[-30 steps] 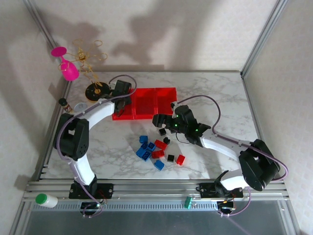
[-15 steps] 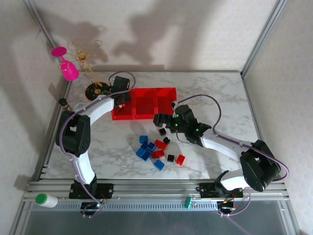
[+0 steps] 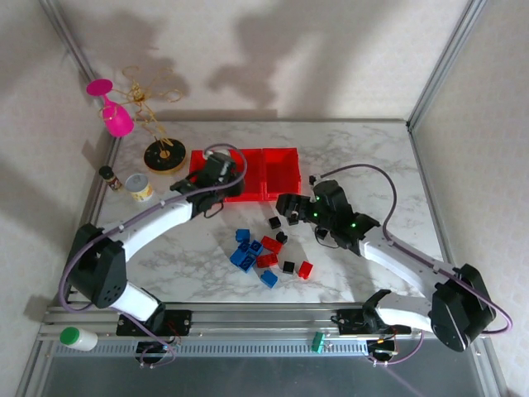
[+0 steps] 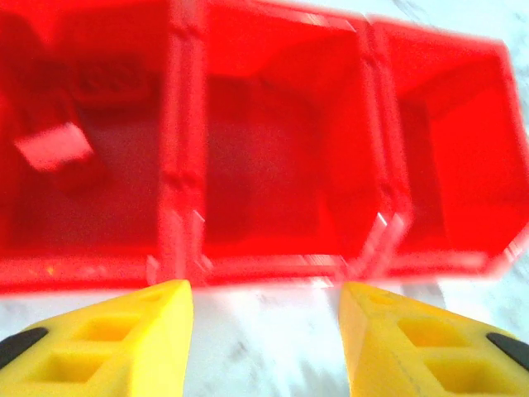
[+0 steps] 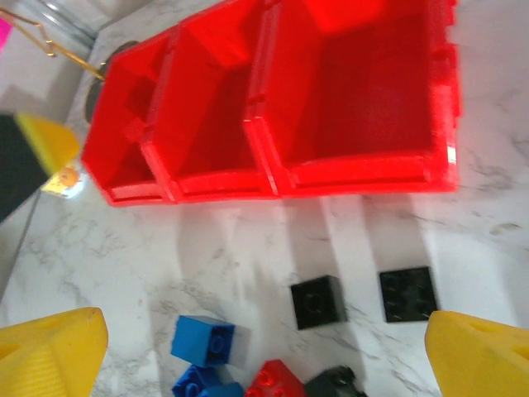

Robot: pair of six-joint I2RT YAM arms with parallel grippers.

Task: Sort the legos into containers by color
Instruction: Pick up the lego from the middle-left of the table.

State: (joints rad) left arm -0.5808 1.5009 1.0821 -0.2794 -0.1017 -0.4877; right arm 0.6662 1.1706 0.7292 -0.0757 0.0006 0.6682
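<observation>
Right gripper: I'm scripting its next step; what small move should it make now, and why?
Probably descend onto the black brick: the right gripper hangs open above it, empty, and the brick lies loose on the marble, apart from its black neighbour.

The bins (image 3: 281,165) are bright red. Blue bricks (image 3: 242,259), red bricks (image 3: 271,244) and black bricks (image 3: 274,222) lie on a white table (image 3: 372,157) veined grey. The fingers (image 4: 124,339) are yellow. Far left stands a pink glass (image 3: 118,120).

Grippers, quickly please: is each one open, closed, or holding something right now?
Left gripper: open, holding nothing.
Right gripper: open wide, holding nothing.
</observation>
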